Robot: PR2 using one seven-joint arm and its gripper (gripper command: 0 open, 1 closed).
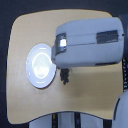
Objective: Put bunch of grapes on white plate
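The white plate (40,65) lies on the left part of the wooden table, round and glossy. My arm's bulky grey housing (90,42) reaches in from the exterior view's right and ends just beside the plate's right rim. A small dark lumpy shape (64,76) pokes out under the housing's lower left corner, a little right of the plate and off it. It is blurred, and I cannot tell whether it is the bunch of grapes, my gripper's fingertips, or both together. The rest of the gripper is hidden beneath the housing.
The light wooden table (30,35) has rounded corners and dark floor around it. White and black parts of the robot's base (65,120) show along the bottom edge, and another pale part (121,112) at the lower right.
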